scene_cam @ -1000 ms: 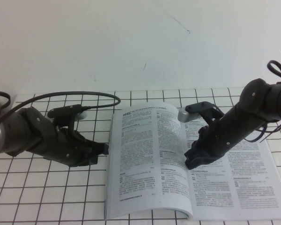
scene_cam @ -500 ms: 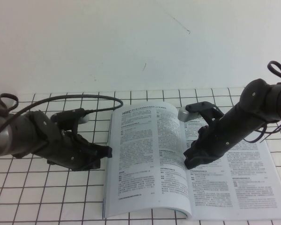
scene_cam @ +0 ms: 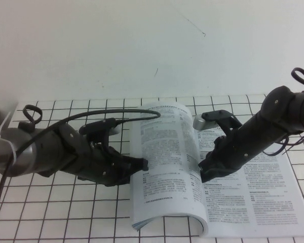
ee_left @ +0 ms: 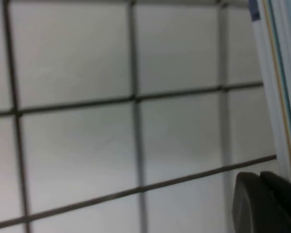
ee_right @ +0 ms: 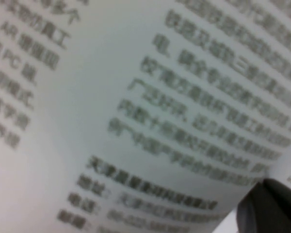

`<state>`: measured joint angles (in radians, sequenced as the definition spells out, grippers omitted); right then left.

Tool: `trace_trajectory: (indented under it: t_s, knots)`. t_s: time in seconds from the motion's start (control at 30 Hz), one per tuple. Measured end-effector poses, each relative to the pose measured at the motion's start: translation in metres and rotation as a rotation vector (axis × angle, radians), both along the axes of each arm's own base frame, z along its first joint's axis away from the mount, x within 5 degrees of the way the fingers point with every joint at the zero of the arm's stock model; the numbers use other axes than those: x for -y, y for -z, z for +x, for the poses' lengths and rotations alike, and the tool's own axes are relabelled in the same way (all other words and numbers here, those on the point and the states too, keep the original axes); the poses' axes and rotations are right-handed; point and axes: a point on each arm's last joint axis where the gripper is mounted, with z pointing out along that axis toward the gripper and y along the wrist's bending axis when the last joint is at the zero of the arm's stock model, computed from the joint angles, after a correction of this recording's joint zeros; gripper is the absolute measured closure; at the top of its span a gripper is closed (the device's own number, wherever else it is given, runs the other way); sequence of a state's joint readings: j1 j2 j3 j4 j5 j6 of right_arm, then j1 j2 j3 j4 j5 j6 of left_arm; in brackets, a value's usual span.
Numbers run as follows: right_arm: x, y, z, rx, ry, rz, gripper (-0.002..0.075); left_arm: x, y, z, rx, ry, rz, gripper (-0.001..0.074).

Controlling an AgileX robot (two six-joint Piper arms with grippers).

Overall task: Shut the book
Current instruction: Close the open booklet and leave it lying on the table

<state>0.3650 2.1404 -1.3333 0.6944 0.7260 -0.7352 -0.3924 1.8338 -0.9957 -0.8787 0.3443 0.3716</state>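
Nearest the robot, the book (scene_cam: 253, 202) is seen lying open on the gridded table (scene_cam: 50, 217). Its near edge is just inside the bottom of the high view, so its near corners can be seen. The right-hand page is laid flat, while the left-hand leaves (scene_cam: 162, 162) are raised off the table and bowed toward the spine. Just beyond, the left gripper (scene_cam: 141, 164) is set low against the outer edge of those raised leaves. The right gripper (scene_cam: 205, 173) is pressed onto the right-hand page just beside the gutter, apparently to pin the book. Whether either gripper is released or clenched cannot be told. The step in hand is judged to be the folding-over of the left half, with the closing roughly midway. For the next move, the leaves would need to be carried past upright and over onto the flat half. The right gripper would need to be drawn clear of the gutter in time, or it could be trapped under them. In the left wrist view only grid lines, a band of page edges (ee_left: 276, 73) and 1 dark tip are shown, so the contact itself is hidden. The right wrist view is filled with blurred print. Farthest off, the book's far edge is seen just short of the plain wall (scene_cam: 142, 45).
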Motion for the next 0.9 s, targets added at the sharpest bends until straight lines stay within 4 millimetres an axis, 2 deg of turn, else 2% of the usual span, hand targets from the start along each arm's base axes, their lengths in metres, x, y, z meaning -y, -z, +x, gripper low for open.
trace_trajectory:
  t_s: [0.23, 0.33, 0.53, 0.73, 0.9]
  knots:
    - [-0.001, 0.002, 0.000, -0.006, 0.005, 0.024, 0.0727, 0.008, -0.039, -0.002, 0.106, -0.017, -0.186, 0.0738]
    - [-0.001, 0.002, 0.000, -0.006, 0.010, 0.028, 0.0727, 0.014, -0.049, -0.003, 0.135, 0.011, -0.275, 0.0738]
    - [-0.001, -0.009, 0.000, 0.029, 0.023, 0.008, 0.0728, 0.022, -0.058, -0.004, 0.176, 0.049, -0.384, 0.0738]
    - [0.008, -0.024, -0.009, 0.073, -0.033, -0.141, 0.0728, 0.025, -0.061, -0.004, 0.193, 0.072, -0.420, 0.0738]
    - [0.023, -0.054, -0.014, 0.147, -0.049, -0.241, 0.0729, 0.029, -0.064, -0.009, 0.199, 0.143, -0.454, 0.0738]
